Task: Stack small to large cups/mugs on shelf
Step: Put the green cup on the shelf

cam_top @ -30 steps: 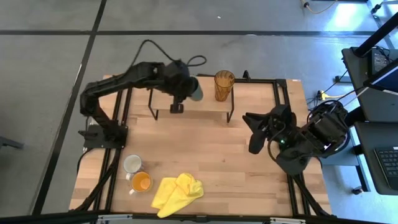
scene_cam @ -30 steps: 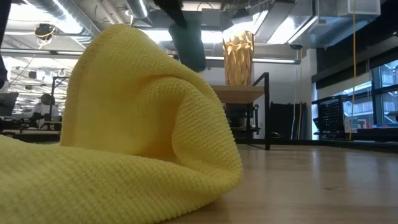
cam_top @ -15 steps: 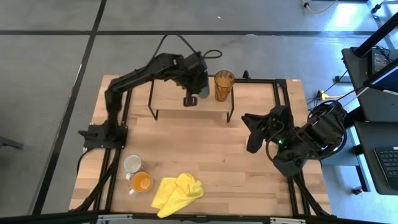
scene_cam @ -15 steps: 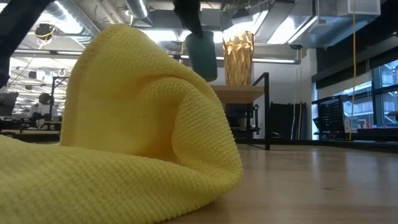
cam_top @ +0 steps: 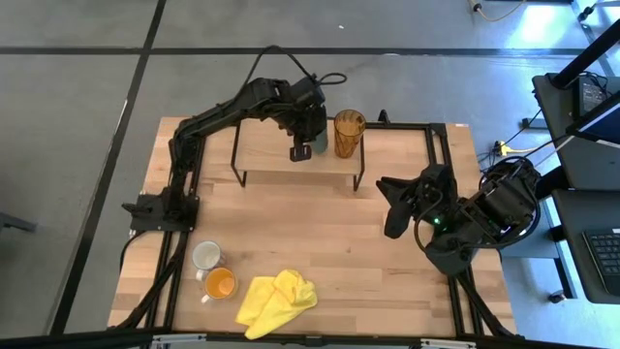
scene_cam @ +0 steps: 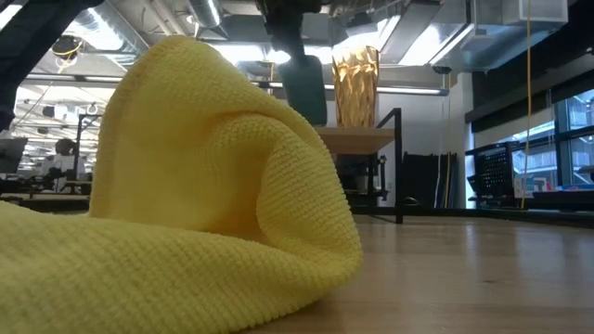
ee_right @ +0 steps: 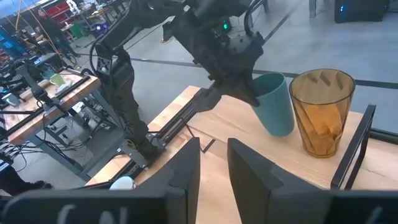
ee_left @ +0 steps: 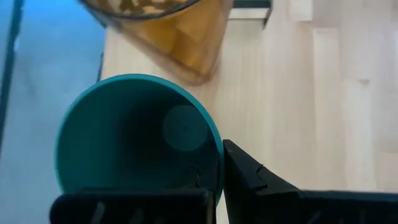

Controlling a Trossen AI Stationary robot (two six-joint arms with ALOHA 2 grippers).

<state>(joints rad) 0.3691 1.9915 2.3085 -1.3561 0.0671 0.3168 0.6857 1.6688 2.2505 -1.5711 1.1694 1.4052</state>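
My left gripper (cam_top: 301, 149) is shut on the dark green cup (ee_right: 274, 103) over the light-wood shelf (cam_top: 266, 155), close beside the tall amber tumbler (cam_top: 349, 133), which stands upright on the shelf's right part. The cup also shows in the low view (scene_cam: 304, 88). The white-grey mug (cam_top: 205, 255) and the small orange mug (cam_top: 220, 283) stand on the table near its front left. My right gripper (cam_top: 392, 207) is open and empty over the table's right side. My left gripper holds the cup by its rim wall (ee_left: 217, 163), one finger inside the cup and one finger (ee_left: 247, 179) outside. The fingers come slanting down from above. The cup is tilted, its base (ee_right: 281, 130) low over the shelf; whether it touches the board, I cannot tell.
A crumpled yellow cloth (cam_top: 276, 300) lies near the table's front edge and fills much of the low view (scene_cam: 186, 186). The shelf stands on thin black legs (cam_top: 360, 167) at the table's far side. Bare shelf board shows left of the cup.
My left gripper has carried the green cup along the shelf toward the table's right edge and down, up to the amber tumbler. The cup, which stuck out sideways from the gripper, now hangs more upright under it.
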